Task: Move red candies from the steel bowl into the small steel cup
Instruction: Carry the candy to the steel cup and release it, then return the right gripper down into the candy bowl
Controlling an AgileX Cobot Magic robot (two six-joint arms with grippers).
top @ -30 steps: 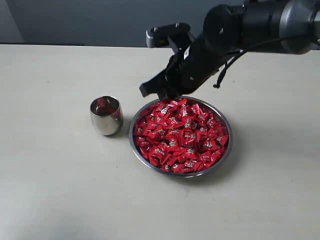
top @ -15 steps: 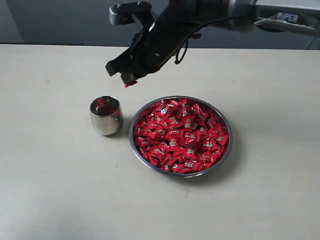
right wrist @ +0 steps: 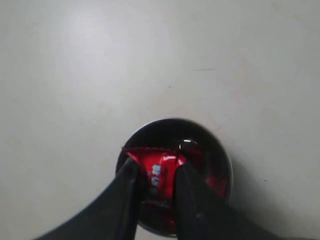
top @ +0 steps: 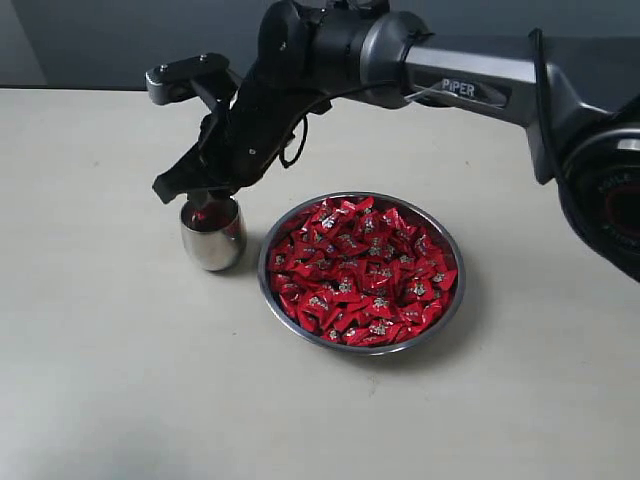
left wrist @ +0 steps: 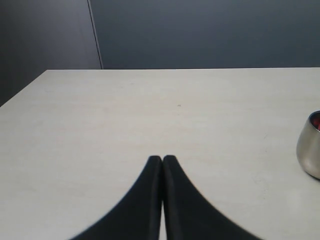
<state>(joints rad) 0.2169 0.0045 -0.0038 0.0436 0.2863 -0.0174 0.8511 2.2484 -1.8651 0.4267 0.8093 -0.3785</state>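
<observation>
The wide steel bowl [top: 453, 304] sits at the table's middle, heaped with red candies [top: 362, 270]. To its left stands the small steel cup [top: 211, 240], with red showing inside it. My right gripper [top: 205, 197] reaches across and hangs right over the cup's mouth, shut on a red candy [right wrist: 157, 170] pinched between its two black fingers [right wrist: 131, 181] above the cup [right wrist: 217, 150]. The left gripper [left wrist: 162, 159] is shut with nothing between its tips, high over bare table, and the cup [left wrist: 310, 146] shows at the edge of its view.
The pale table [top: 110, 380] stretches around the bowl and cup. A dark wall [top: 100, 40] runs behind the table's far edge. The right arm's long link [top: 470, 80] spans above the table behind the bowl.
The right gripper rose from the bowl's far-left rim with a candy, swung left across the table and came down over the cup.
</observation>
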